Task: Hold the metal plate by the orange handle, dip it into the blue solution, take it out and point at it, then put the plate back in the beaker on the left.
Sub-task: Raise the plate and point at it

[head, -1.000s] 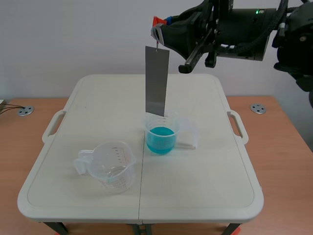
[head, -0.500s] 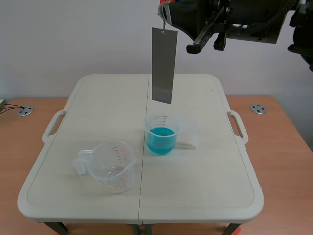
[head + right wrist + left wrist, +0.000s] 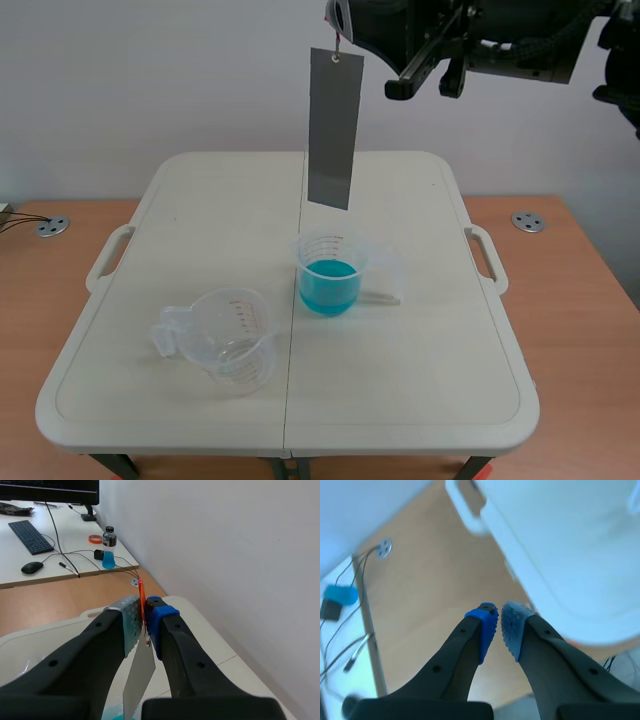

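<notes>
A long grey metal plate (image 3: 333, 128) hangs upright high above the table, clear of the beaker of blue solution (image 3: 329, 272) below it. My right gripper (image 3: 340, 18) is shut on its thin orange handle (image 3: 142, 604); the plate (image 3: 138, 675) drops away under the fingers. An empty clear beaker (image 3: 231, 339) with a handle stands at the front left of the white folding table (image 3: 180, 190). My left gripper (image 3: 498, 629) is off the table's corner, over the wooden desk top, fingers nearly together with nothing between them. It is out of the scene view.
The blue beaker's clear handle sticks out to its right. Carry handles (image 3: 484, 258) stick out at the table's sides. In the right wrist view a desk behind holds a keyboard (image 3: 31, 536), a mouse and a bottle (image 3: 108, 547).
The right arm has risen, lifting the plate from just above the blue beaker's rim to well over it. The plate's lower end has swung slightly right.
</notes>
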